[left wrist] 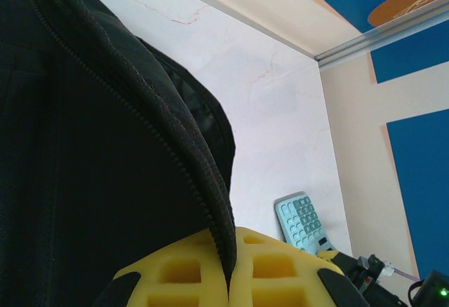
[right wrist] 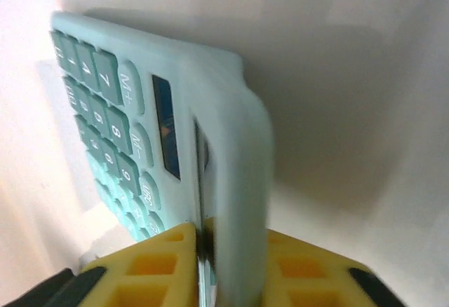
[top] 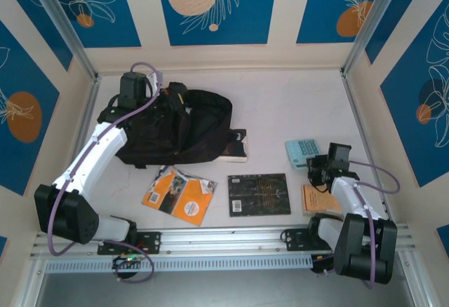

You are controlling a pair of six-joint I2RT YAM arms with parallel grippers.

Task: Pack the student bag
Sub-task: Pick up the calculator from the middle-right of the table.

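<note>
Left gripper (left wrist: 229, 272) — you have it pinched on the zipper edge of the backpack (top: 193, 128), which lies well left of the calculator (top: 300, 151). Right gripper (right wrist: 203, 254) — clamped onto that calculator's end.

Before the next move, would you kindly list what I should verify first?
1. Left end effector shut on the student bag's zipper edge: ok.
2. Right end effector shut on the calculator: ok.
3. Bag opening wide enough for the calculator: cannot tell.
4. Calculator lifted off the table: not yet.
5. Orange book and black book packed: not ok, both lie on the table.
</note>
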